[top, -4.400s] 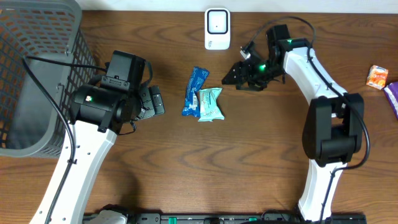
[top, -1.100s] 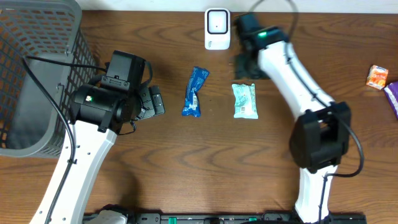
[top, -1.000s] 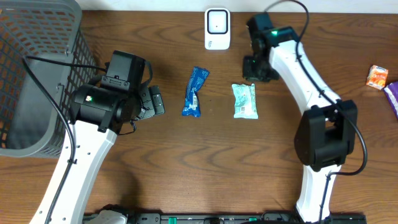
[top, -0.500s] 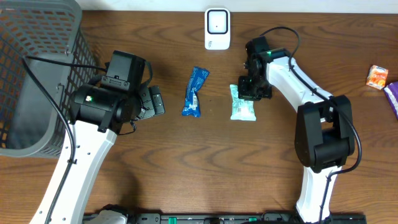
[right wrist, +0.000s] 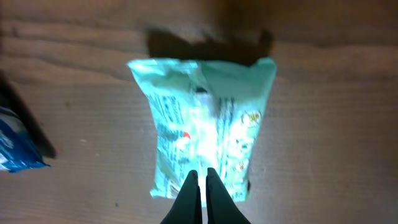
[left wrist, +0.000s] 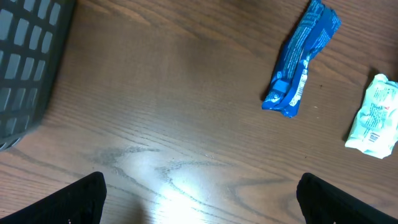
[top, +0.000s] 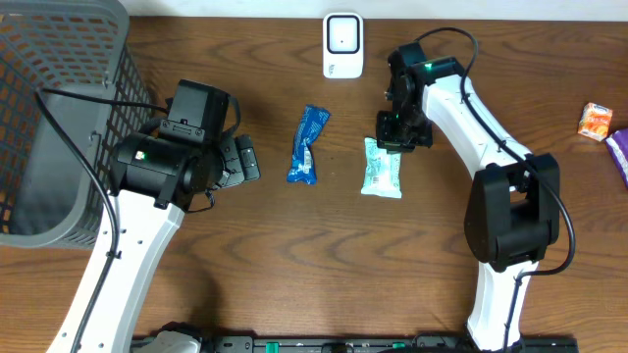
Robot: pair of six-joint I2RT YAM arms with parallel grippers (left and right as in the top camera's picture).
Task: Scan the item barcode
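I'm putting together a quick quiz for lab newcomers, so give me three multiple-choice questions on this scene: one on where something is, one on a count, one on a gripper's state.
1. Where does the white scanner stand?
A. at the table's far edge
B. between the two packets
C. at the near edge

2. How many packets lie between the arms?
A. one
B. two
C. four

3. How are the right gripper's fingers?
A. wide apart
B. out of view
C. closed together

Answers:
1 A, it sits at the far edge, beyond the blue packet and the green packet.
2 B, just those two lie there.
3 C, the wrist view shows the tips together over the green packet's edge.
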